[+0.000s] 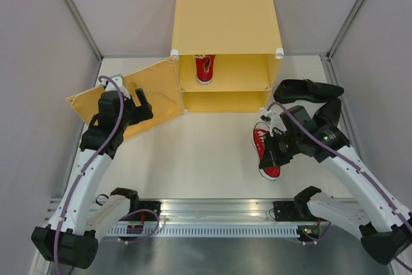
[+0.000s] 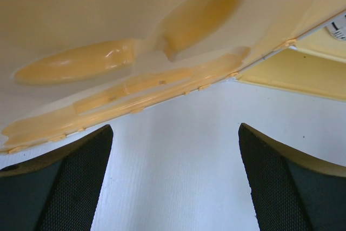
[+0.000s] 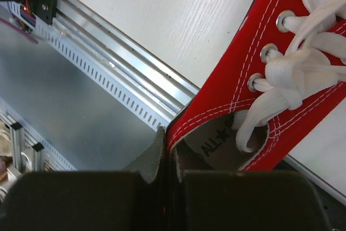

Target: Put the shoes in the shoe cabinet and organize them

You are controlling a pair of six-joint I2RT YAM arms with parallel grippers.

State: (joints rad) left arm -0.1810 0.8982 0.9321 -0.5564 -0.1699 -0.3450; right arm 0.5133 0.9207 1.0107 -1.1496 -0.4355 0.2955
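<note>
Red canvas shows twice: one sneaker [image 1: 205, 69] stands on the inner shelf of the yellow-orange cabinet [image 1: 225, 24], and the other sneaker [image 3: 254, 79] is at the near right of the bench [image 1: 206, 159], its heel collar pinched by the right arm's [image 1: 347, 159] jaws. Two black dress shoes [image 1: 308, 90] lie right of the cabinet. The left arm's [image 1: 96, 152] jaws stand spread beside the open door [image 2: 108, 20].
</note>
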